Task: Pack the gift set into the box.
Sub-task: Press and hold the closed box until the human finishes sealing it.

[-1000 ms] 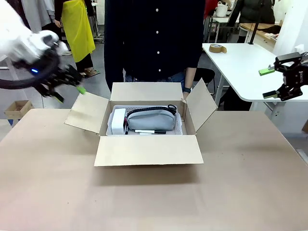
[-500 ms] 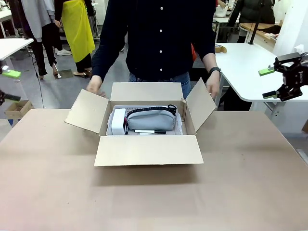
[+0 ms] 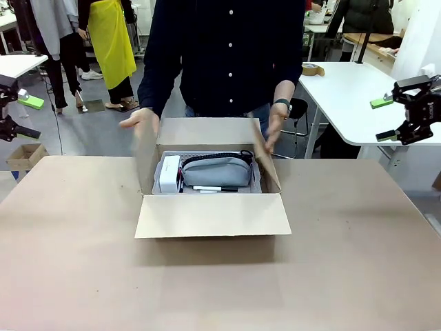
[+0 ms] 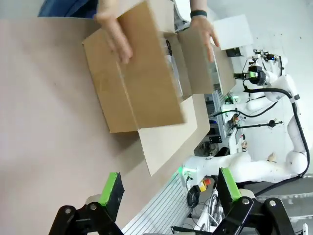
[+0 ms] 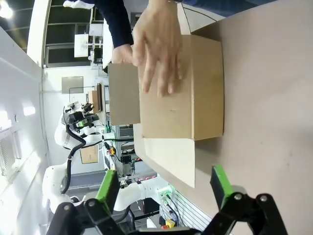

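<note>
Box: You find the brown corrugated box in the middle of the bench, towards the far edge, its top open.
Near flap: The near flap is folded out towards the robot, roughly level.
Far flap: The far flap stands upright in front of the person.
Side flaps: The flap at picture left looks blurred and stands about upright. The flap at picture right is raised steeply and leans a little inward.
Gift set: The gift set sits inside the box, on its floor. You can make out a white slotted tray holding a grey zipped pouch, a white rounded item at its left end and a pen along its near edge.
Person: The person's hand at picture left lies on the outer face of that side's flap. The person's hand at picture right lies on the other flap, fingers spread flat as the right wrist view shows.
Left hand: Your left hand hangs off the bench's far left corner, well apart from the box. Its green-padded fingers are spread wide with nothing between them, as the left wrist view confirms.
Right hand: Your right hand hovers beyond the bench's right side, in front of a white side table. Its fingers are likewise wide apart and hold nothing, as in its own wrist view.
</note>
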